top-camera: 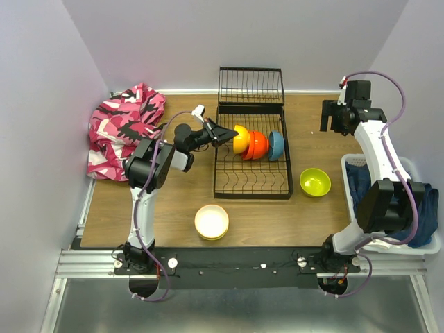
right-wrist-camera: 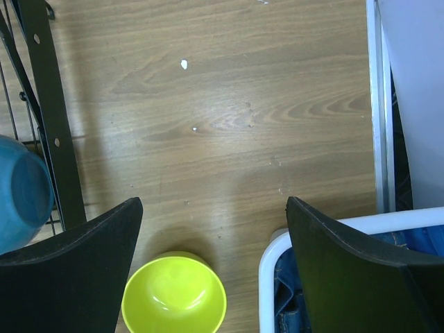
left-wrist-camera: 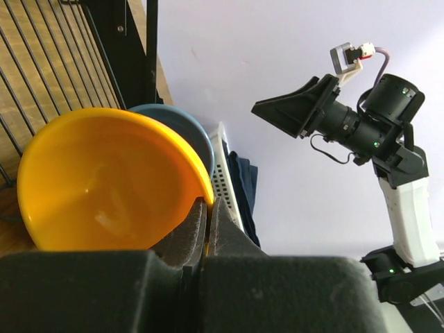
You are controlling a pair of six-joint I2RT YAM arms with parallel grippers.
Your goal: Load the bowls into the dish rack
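Note:
The black wire dish rack (top-camera: 251, 182) lies mid-table with its flap up at the far end. An orange bowl (top-camera: 241, 139), an orange-red bowl (top-camera: 257, 145) and a blue bowl (top-camera: 276, 145) stand on edge in it. My left gripper (top-camera: 225, 134) is shut on the orange bowl's rim (left-wrist-camera: 205, 191), holding it in the rack. A lime green bowl (top-camera: 315, 182) sits on the table right of the rack, also in the right wrist view (right-wrist-camera: 174, 295). A cream-white bowl (top-camera: 211, 222) sits near the front edge. My right gripper (top-camera: 331, 115) is open and empty, raised at the far right.
A pink camouflage cloth (top-camera: 123, 128) lies at the far left. A white basket (top-camera: 422, 244) with blue cloth stands at the right edge; its rim shows in the right wrist view (right-wrist-camera: 277, 250). The rack's frame (right-wrist-camera: 48, 118) is left of the lime bowl.

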